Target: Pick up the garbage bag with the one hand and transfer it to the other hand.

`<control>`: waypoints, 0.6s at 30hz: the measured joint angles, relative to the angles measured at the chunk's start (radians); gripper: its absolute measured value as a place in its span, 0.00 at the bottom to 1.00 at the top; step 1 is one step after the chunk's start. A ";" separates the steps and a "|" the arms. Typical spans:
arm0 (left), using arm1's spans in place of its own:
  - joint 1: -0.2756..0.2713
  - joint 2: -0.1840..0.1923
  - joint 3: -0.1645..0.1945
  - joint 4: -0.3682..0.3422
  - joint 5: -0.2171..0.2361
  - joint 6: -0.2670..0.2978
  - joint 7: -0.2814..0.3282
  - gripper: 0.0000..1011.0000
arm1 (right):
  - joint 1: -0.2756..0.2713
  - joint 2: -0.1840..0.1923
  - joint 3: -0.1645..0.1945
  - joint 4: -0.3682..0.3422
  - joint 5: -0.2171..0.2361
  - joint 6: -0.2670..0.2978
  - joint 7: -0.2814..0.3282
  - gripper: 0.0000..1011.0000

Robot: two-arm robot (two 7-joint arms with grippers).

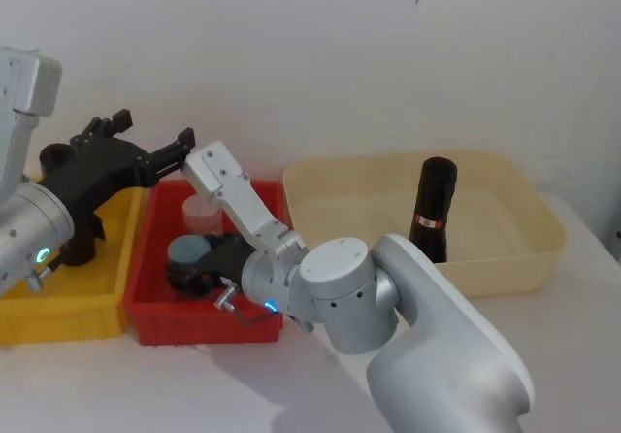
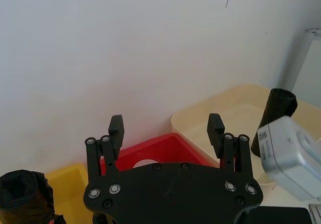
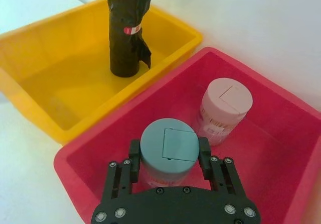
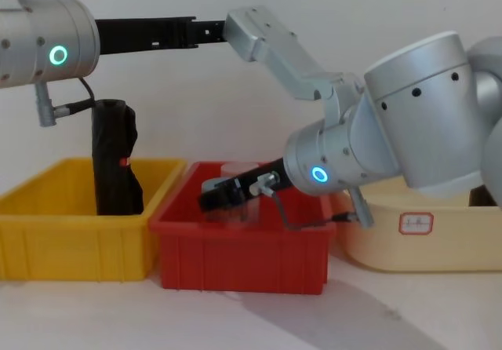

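Garbage bag [image 1: 433, 210] is standing upright in the cream bin [image 1: 543, 221], on the robot's right side, long axis vertical, label band low on the roll. Left gripper [image 1: 146, 149] (green ring) is hovering high over the seam of the yellow bin [image 1: 58, 307] and red bin [image 1: 204, 316], fingers spread wide, holding nothing; the bag is lying well off to its right, past the red bin. Right gripper [image 3: 168, 156] (blue ring) is reaching down into the red bin, fingers straddling a grey-lidded jar [image 3: 167, 146], beside a pink-lidded jar [image 3: 225, 101]. A lumpier black roll [image 3: 126, 28] is standing in the yellow bin. Judgement: neither claw is near the bag; any approach should be sideways against the upright roll.
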 joint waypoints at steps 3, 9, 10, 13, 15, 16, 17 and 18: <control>0.000 0.000 0.000 0.000 0.000 0.000 0.000 0.99 | -0.001 -0.006 0.008 -0.006 0.004 0.005 -0.002 0.66; 0.000 0.000 0.000 0.000 0.000 0.000 0.000 0.99 | -0.003 -0.016 0.025 -0.016 0.010 0.011 -0.008 0.66; 0.000 0.000 0.000 0.000 0.000 0.000 0.000 0.99 | -0.004 -0.019 0.032 -0.020 0.012 0.011 -0.012 0.66; 0.000 0.000 0.000 0.000 0.000 0.000 0.000 0.99 | -0.007 -0.024 0.046 -0.030 0.016 0.011 -0.020 0.66; 0.000 0.000 0.000 0.000 0.000 0.000 0.000 0.99 | -0.010 -0.028 0.059 -0.041 0.018 0.010 -0.028 0.66; 0.000 0.000 0.000 0.000 0.000 0.000 0.000 0.99 | -0.010 -0.028 0.059 -0.041 0.018 0.010 -0.028 0.66; 0.000 0.000 0.000 0.000 0.000 0.000 0.000 0.99 | -0.012 -0.030 0.067 -0.048 0.020 0.008 -0.033 0.66; 0.000 0.000 0.000 0.000 0.000 0.000 0.000 0.99 | -0.013 -0.031 0.071 -0.051 0.021 0.007 -0.036 0.66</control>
